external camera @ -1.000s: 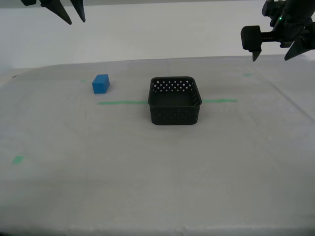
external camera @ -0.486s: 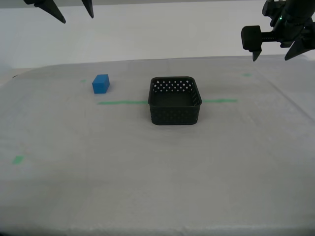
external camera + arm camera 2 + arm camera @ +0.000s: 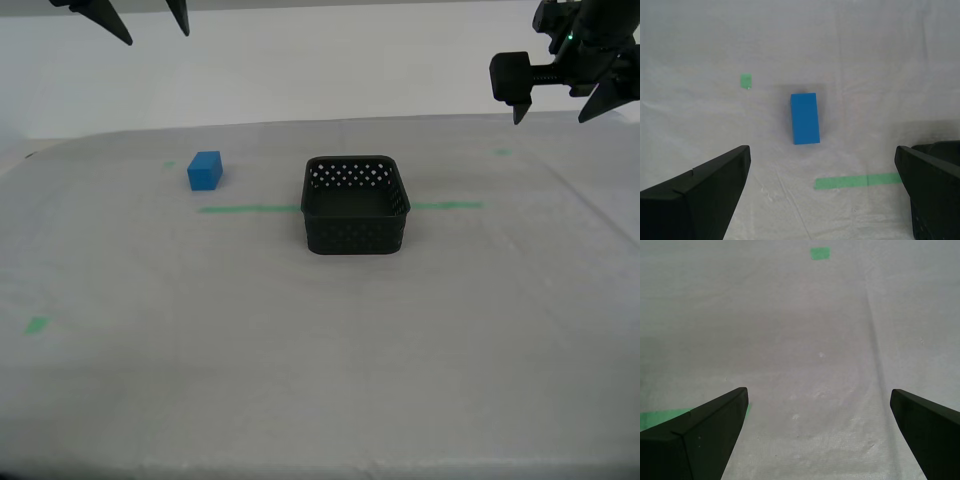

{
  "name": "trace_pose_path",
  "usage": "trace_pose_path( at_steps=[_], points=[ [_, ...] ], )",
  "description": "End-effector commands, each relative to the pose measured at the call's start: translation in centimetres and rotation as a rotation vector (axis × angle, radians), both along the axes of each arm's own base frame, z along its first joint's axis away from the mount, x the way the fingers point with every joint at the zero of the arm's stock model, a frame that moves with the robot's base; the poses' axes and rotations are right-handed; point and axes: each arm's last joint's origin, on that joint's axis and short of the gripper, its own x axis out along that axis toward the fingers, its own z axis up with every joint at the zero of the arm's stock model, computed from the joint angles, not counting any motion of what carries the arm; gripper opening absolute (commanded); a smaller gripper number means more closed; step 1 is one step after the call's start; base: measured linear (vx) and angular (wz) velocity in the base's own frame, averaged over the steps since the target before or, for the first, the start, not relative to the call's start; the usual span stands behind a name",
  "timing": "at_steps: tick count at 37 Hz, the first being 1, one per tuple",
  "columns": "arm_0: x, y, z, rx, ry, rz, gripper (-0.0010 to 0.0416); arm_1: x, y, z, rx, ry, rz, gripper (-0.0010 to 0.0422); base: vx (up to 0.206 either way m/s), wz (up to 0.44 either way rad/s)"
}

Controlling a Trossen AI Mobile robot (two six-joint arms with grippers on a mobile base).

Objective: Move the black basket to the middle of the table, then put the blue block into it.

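Block (image 3: 805, 118) sits under my second tool (image 3: 822, 195) — jaws wide, empty (first tool (image 3: 817, 435) likewise). Risk: an off-centre descent nudges it across the cloth (image 3: 320, 380), away from the basket (image 3: 355, 205).

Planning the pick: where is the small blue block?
The small bright blue block sits on the cloth toward the exterior view's left, apart from the black perforated basket.

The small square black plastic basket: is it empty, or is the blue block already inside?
Empty. The black basket shows only its bare floor; the blue block sits apart on the cloth-covered table.
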Motion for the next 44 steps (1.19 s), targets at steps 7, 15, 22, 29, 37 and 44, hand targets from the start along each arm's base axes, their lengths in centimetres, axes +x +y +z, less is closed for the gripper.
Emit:
trace_pose_path(
  at_steps=[7,15,22,29,37,44],
  points=[
    [0.0,0.0,0.0,-0.001,-0.001,0.000,0.0398,0.1,-0.8,0.1,0.035,-0.023,0.003,0.0400,0.000,0.000],
    [0.0,0.0,0.0,-0.001,-0.002,0.000,0.0399,0.7,-1.4,-0.3,0.020,-0.054,0.008,0.0401,0.000,0.000],
    [0.0,0.0,0.0,-0.001,-0.002,0.000,0.0399,1.6,-1.7,-2.1,0.020,-0.019,0.008,0.0401,0.000,0.000],
    [0.1,0.0,0.1,0.000,-0.012,0.000,0.0399,2.7,-2.1,-4.6,0.027,0.028,0.003,0.0401,0.000,0.000],
    [0.1,0.1,0.1,0.001,-0.019,0.000,0.0399,4.1,-2.5,-7.4,-0.002,0.077,-0.019,0.0401,0.000,0.000],
    [0.1,0.1,0.1,0.002,-0.020,0.000,0.0399,5.3,-2.8,-9.6,0.001,0.113,-0.022,0.0401,0.000,0.000]
  ],
)
